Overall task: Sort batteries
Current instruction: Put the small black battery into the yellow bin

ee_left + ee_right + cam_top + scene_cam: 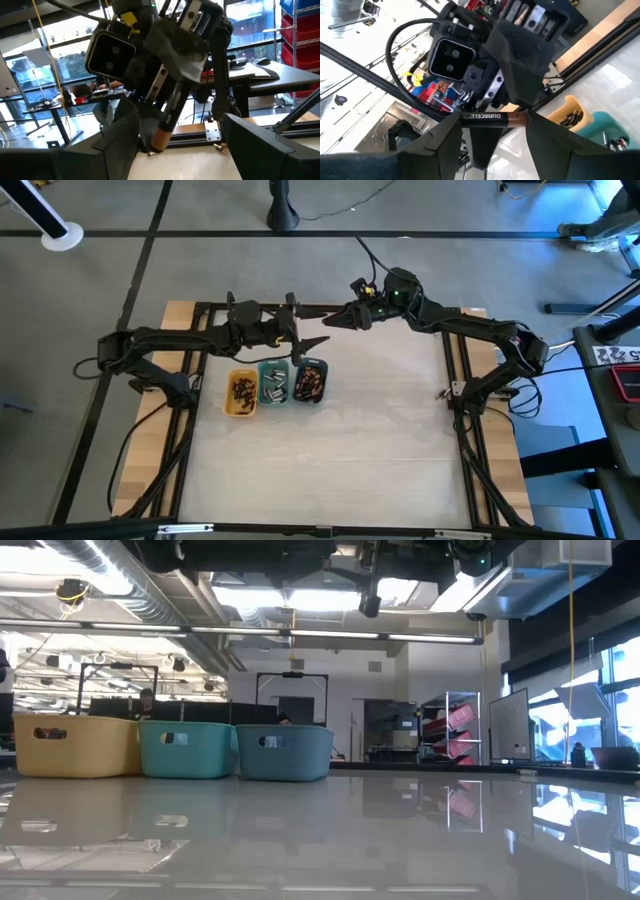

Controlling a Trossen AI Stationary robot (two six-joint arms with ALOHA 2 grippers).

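An open lab or workshop: exposed ceiling ducts [110, 585], desks with monitors [120, 710], red parts bins [455, 720]

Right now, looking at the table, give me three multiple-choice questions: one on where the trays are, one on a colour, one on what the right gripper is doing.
1. Where do the three trays stand?
A. In a row on the left arm's side
B. At the right arm's base
C. Stacked at the front edge

2. What colour is the middle tray?
A. Red
B. Teal
C. White

3. What is the state of the right gripper?
A. Open and empty
B. Shut on a battery
C. Resting inside a tray

Answers:
1 A: the high view shows them side by side near the left arm.
2 B: it sits between the yellow and the grey-blue one.
3 B: the right wrist view shows the battery clamped between its fingers.
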